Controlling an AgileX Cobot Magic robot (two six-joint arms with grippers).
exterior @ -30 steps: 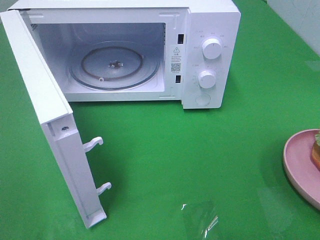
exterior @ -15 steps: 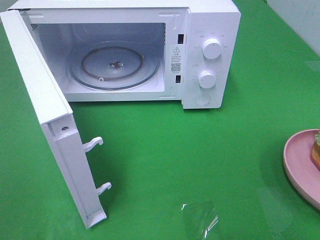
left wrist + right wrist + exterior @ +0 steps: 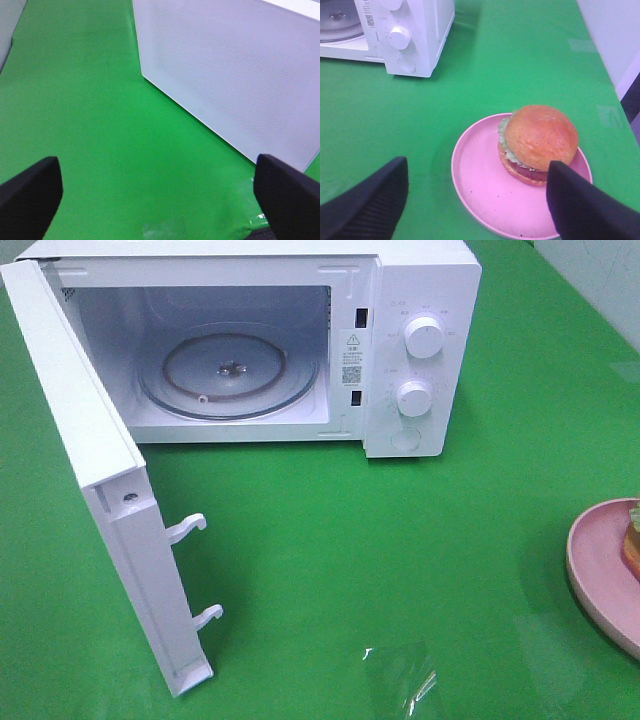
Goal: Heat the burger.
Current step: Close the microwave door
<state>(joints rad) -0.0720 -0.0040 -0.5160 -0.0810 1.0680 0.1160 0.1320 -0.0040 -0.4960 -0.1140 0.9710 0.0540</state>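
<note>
Hovering open, right pincer (image 3: 475, 200) overlooks burger (image 3: 538, 143).

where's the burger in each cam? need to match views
Exterior high: only a sliver of the burger at the right edge, on the pink plate.
Left wrist: not in it; just the microwave door and green table.
Right wrist: burger right of centre, on the plate.
Shared landmark: the white microwave; its dials show in the exterior high and right wrist views.
</note>
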